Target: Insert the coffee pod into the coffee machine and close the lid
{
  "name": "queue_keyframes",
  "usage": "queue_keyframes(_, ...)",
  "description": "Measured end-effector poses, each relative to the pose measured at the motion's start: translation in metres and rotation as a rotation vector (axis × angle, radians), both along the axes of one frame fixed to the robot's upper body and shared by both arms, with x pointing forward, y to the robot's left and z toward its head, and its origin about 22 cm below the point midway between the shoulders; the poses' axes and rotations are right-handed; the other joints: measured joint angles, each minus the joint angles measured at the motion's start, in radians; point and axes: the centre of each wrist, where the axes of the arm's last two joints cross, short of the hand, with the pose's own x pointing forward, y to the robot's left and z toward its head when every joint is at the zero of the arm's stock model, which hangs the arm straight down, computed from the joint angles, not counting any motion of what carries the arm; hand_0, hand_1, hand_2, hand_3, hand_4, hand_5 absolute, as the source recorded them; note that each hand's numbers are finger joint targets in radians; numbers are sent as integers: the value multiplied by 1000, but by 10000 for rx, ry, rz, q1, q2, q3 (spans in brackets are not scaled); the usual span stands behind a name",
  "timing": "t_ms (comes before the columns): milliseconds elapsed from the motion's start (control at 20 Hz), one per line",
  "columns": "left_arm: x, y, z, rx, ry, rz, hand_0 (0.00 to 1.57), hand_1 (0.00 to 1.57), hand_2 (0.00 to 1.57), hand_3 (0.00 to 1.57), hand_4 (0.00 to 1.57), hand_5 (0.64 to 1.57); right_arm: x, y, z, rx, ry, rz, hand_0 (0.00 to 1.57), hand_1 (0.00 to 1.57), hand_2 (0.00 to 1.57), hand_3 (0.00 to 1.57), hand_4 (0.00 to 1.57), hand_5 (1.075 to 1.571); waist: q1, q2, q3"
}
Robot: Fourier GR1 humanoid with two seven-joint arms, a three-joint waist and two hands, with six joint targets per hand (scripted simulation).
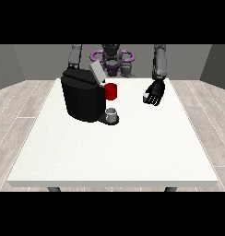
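The hand at the view's left does not show: its arm drops behind the black coffee machine and is hidden there. The robot's body is small at the table's far edge, partly covered by the machine's raised grey lid, which stands tilted open. No writing or brand mark can be read on anything. The hand at the view's right hangs over the table near the far right corner, well apart from the machine; its fingers look curled inward and hold the small grey-white coffee pod. A red thing at the machine sits just under the open lid. A small grey thing stands on the machine's base plate, towards the table's middle; it is a cup, but I cannot tell what it holds.
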Motion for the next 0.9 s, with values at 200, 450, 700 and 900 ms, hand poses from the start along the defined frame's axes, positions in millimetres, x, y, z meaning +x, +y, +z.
queue_keyframes(200, 3, -9, -6, 53, 205, -293, 1149, 1149, 1257, 1162, 466, 1571, -2, 2, -9, 100, 312, -192, 0, 0, 0, 0, 0, 1571, 125, -256, 0)
queue_keyframes(450, 10, -22, -3, -664, 68, -749, 1433, 1433, 1423, 1352, 489, 1571, -1, -6, -16, -415, 716, -816, 0, 0, 0, 0, 0, 1571, 354, -535, -12)
queue_keyframes(700, 21, -35, 11, -1642, 291, -974, 1413, 1413, 1400, 1314, 515, 1571, -8, -11, -33, -737, 1250, -947, 0, 0, 0, 0, 0, 1571, 451, -959, -14)
queue_keyframes(900, 31, -48, 30, -1828, 532, -1322, 1402, 1402, 1390, 1329, 542, 1571, -12, -18, -45, -818, 1594, -1095, 0, 0, 0, 0, 0, 1571, 540, -1361, -12)
